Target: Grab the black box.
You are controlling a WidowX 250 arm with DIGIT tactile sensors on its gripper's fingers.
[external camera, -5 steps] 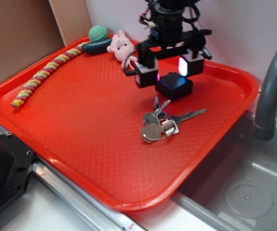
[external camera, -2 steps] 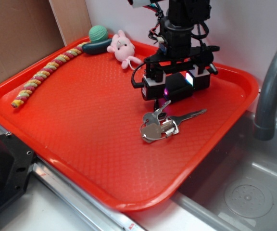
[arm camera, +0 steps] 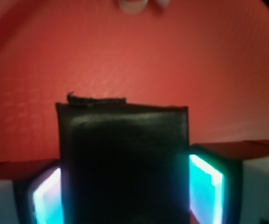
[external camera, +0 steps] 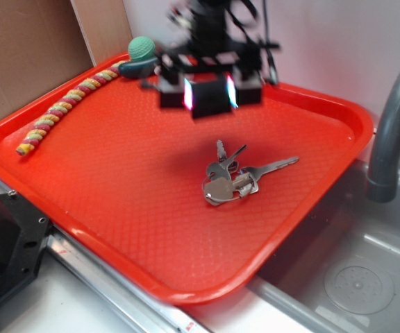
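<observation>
Exterior view: a large red textured plastic tray [external camera: 103, 187] fills most of the frame, set beside a grey metal sink basin [external camera: 353, 270] with a grey curved faucet [external camera: 391, 118] at right. Along the tray's far left lies a long braided rope toy in yellow, red and green [external camera: 64, 107], ending near a teal knitted ball on a dark base [external camera: 141, 55]. A bunch of silver metal keys on a ring [external camera: 231, 177] rests flat near the tray's middle.

The black robot gripper with glowing finger blocks [external camera: 210, 94] hangs above the tray's far half, blurred. Its jaws are clamped on the small matte black squarish box [external camera: 210, 97], which is held clear of the tray surface. The wrist view confirms this: the box [arm camera: 123, 163] sits squarely between the two lit fingers [arm camera: 204, 186], touching both, with bare red tray beneath.

Assessment: the grasp appears complete and the lift is in hand. The next move, in my judgement, calls only for keeping firm closure while carrying clear; a loosened grip could drop the box toward the keys.
</observation>
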